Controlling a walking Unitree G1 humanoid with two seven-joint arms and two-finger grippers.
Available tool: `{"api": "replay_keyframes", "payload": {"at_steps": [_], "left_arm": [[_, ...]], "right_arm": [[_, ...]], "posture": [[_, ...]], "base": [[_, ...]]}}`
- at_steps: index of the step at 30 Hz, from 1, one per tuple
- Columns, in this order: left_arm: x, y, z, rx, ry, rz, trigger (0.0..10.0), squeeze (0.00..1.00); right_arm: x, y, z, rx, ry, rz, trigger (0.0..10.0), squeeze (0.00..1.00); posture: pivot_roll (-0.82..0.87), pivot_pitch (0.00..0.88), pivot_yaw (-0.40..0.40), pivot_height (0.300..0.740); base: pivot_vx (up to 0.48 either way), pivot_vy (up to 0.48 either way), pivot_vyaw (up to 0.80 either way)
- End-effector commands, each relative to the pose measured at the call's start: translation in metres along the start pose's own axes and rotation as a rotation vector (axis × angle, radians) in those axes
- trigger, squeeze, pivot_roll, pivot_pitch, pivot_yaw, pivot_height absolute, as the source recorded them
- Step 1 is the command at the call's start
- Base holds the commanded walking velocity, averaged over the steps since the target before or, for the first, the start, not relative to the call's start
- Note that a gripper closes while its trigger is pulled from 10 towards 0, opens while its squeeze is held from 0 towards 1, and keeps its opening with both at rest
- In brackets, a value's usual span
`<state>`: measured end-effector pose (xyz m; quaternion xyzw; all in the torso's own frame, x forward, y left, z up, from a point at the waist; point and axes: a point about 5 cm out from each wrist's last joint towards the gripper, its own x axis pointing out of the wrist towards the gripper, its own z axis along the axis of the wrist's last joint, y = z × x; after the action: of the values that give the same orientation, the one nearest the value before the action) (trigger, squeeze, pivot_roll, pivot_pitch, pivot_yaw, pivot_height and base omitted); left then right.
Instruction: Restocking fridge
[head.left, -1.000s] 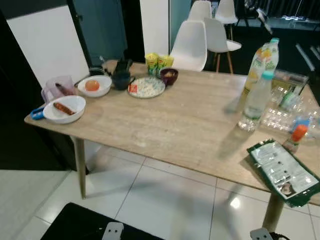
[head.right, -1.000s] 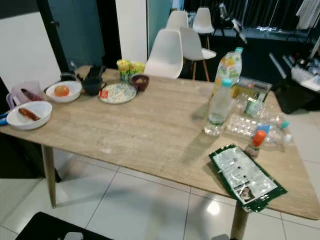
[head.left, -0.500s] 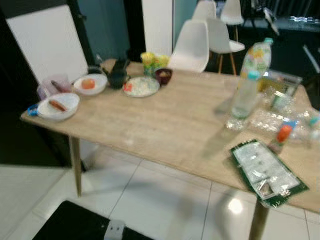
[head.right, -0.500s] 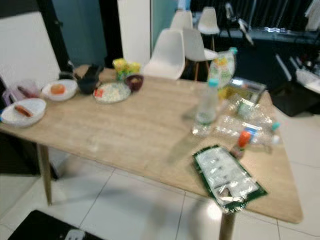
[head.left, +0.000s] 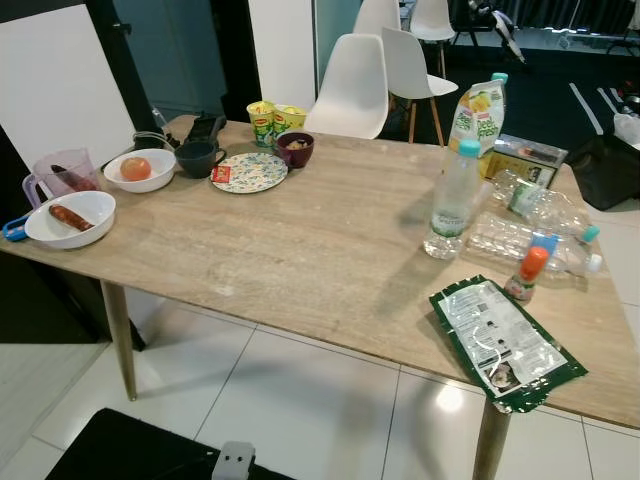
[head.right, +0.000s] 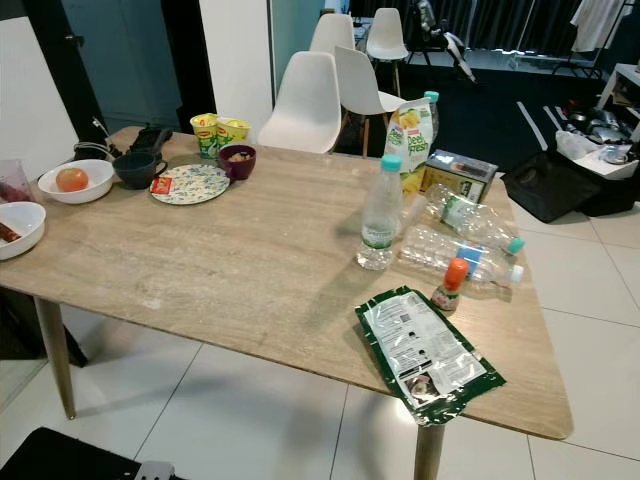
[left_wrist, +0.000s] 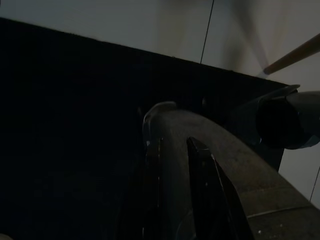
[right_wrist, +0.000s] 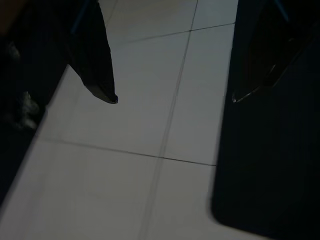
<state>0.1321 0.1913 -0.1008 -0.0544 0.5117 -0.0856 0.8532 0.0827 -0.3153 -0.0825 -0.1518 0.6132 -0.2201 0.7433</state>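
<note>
While both arms hang low, right gripper (right_wrist: 172, 100) spread over floor tiles, left gripper (left_wrist: 175, 147) nearly pinched — water bottle (head.right: 380, 213) upright on table (head.right: 230, 260), well apart.

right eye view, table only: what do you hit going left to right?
white bowl with sausage → bowl with orange fruit → patterned plate → maroon bowl → upright water bottle → small orange-capped bottle

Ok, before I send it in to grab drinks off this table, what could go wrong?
The green packet lies over the table's near edge, so a brush could drop it. The upright water bottle stands just left of the lying bottles; reaching past may topple it. The small orange-capped bottle looks easy to knock over.
</note>
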Motion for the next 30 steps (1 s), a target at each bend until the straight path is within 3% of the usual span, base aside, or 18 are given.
{"api": "replay_keyframes", "payload": {"at_steps": [1,4,7,8,9,10,12,13,15,17,19,21,22,23,25,29,30], "left_arm": [[0.0,-0.003,-0.002,-0.004,0.001,-0.011,10.0,0.0],[0.001,-0.004,-0.002,-0.006,0.0,-0.017,10.0,0.0],[0.001,-0.005,-0.003,-0.007,0.001,-0.022,10.0,0.0],[0.001,-0.005,-0.003,-0.007,0.001,-0.022,10.0,0.0],[0.001,-0.005,-0.004,-0.007,0.002,-0.025,10.0,0.0],[0.001,-0.005,-0.004,-0.007,0.002,-0.025,10.0,0.0],[0.001,-0.006,-0.005,-0.004,0.004,-0.029,10.0,0.0],[0.001,-0.006,-0.005,-0.004,0.004,-0.029,10.0,0.0],[0.001,-0.006,-0.005,-0.002,0.005,-0.03,10.0,0.0],[0.001,-0.006,-0.006,-0.001,0.005,-0.032,10.0,0.0],[0.001,-0.006,-0.006,0.0,0.007,-0.033,10.0,0.0],[0.001,-0.007,-0.006,0.0,0.007,-0.034,10.0,0.0],[0.001,-0.007,-0.006,0.0,0.008,-0.035,10.0,0.0],[0.001,-0.007,-0.006,0.0,0.008,-0.035,10.0,0.0],[0.0,-0.007,-0.007,-0.001,0.009,-0.036,10.0,0.0],[0.0,-0.008,-0.008,-0.001,0.011,-0.039,10.0,0.0],[0.0,-0.008,-0.008,-0.001,0.011,-0.039,10.0,0.0]], "right_arm": [[0.002,-0.021,0.0,0.112,0.016,-0.087,10.0,0.0],[0.001,-0.051,0.01,0.233,-0.021,-0.197,10.0,0.0],[-0.003,-0.087,0.035,0.361,-0.119,-0.333,10.0,0.0],[-0.003,-0.087,0.035,0.361,-0.119,-0.333,10.0,0.0],[-0.01,-0.111,0.056,0.409,-0.197,-0.422,10.0,0.0],[-0.01,-0.111,0.056,0.409,-0.197,-0.422,10.0,0.0],[-0.019,-0.131,0.078,0.465,-0.271,-0.499,10.0,0.0],[-0.019,-0.131,0.078,0.465,-0.271,-0.499,10.0,0.0],[-0.037,-0.155,0.115,0.534,-0.423,-0.562,10.0,0.0],[-0.053,-0.166,0.149,0.603,-0.57,-0.54,10.0,0.0],[-0.072,-0.163,0.19,0.663,-0.765,-0.387,10.0,0.0],[-0.091,-0.154,0.223,0.666,-0.924,-0.241,10.0,0.0],[-0.107,-0.141,0.248,0.688,-1.036,-0.081,10.0,0.0],[-0.107,-0.141,0.248,0.688,-1.036,-0.081,10.0,0.0],[-0.123,-0.126,0.27,0.697,-1.135,0.075,10.0,0.0],[-0.154,-0.083,0.305,0.589,-1.269,0.36,10.0,0.0],[-0.154,-0.083,0.305,0.589,-1.269,0.36,10.0,0.0]], "posture": [[0.03,0.0,-0.013,0.74],[0.03,0.0,-0.013,0.74],[0.02,0.0,-0.015,0.74],[0.02,0.0,-0.015,0.74],[0.03,0.0,-0.015,0.74],[0.03,0.0,-0.015,0.74],[0.03,0.0,-0.016,0.74],[0.03,0.0,-0.016,0.74],[0.03,0.0,-0.016,0.74],[0.03,0.0,-0.017,0.74],[0.03,0.0,-0.017,0.74],[0.03,0.0,-0.019,0.74],[0.03,0.0,-0.02,0.74],[0.03,0.0,-0.02,0.74],[0.03,0.0,-0.021,0.74],[0.03,0.0,-0.022,0.74],[0.03,0.0,-0.022,0.74]], "base": [[0.0,0.0,0.0],[0.0,0.0,0.0],[0.0,0.0,0.0],[0.0,0.0,0.0],[0.0,0.0,0.0],[0.0,0.0,0.0],[0.0,0.0,0.0],[0.0,0.0,0.0],[0.0,0.0,0.0],[0.0,0.0,0.0],[0.0,0.0,0.0],[0.0,0.0,0.0],[0.0,0.0,0.0],[0.0,0.0,0.0],[0.0,0.0,0.0],[0.0,0.0,0.0],[0.0,0.0,0.0]]}}
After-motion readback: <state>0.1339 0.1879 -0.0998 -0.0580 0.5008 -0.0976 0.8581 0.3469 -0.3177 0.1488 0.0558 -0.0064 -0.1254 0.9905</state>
